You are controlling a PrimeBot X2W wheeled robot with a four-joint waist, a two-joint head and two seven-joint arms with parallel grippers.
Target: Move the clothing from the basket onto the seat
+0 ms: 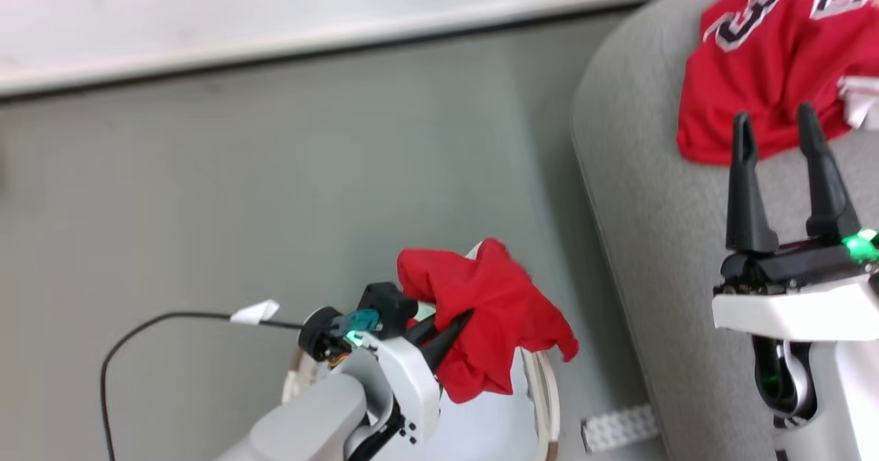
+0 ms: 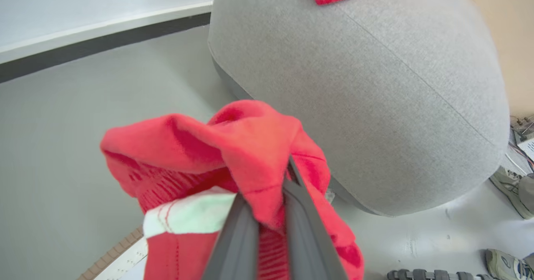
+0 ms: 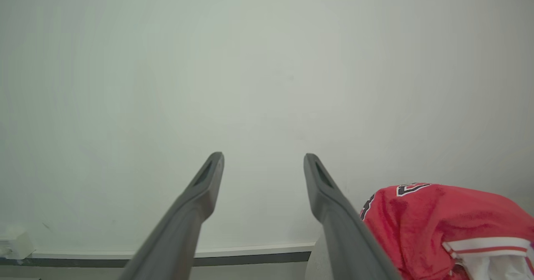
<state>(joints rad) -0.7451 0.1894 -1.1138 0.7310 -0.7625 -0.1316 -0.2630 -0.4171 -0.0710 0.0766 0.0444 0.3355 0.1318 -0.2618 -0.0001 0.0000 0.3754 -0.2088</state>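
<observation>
My left gripper is shut on a bunched red garment, which hangs over the white basket with its tan rim. In the left wrist view the same red garment, with a white-trimmed part, drapes over my closed fingers. To the right lies the light-grey seat, also seen ahead as the seat. A red jersey with outlined numbers rests on its top. My right gripper stands open above the seat, just in front of that jersey, holding nothing.
Grey floor spreads left of the seat up to a white wall with a dark baseboard. A black cable with a white tag loops out from my left gripper. A white studded strip lies at the seat's foot. Shoes lie beyond the seat.
</observation>
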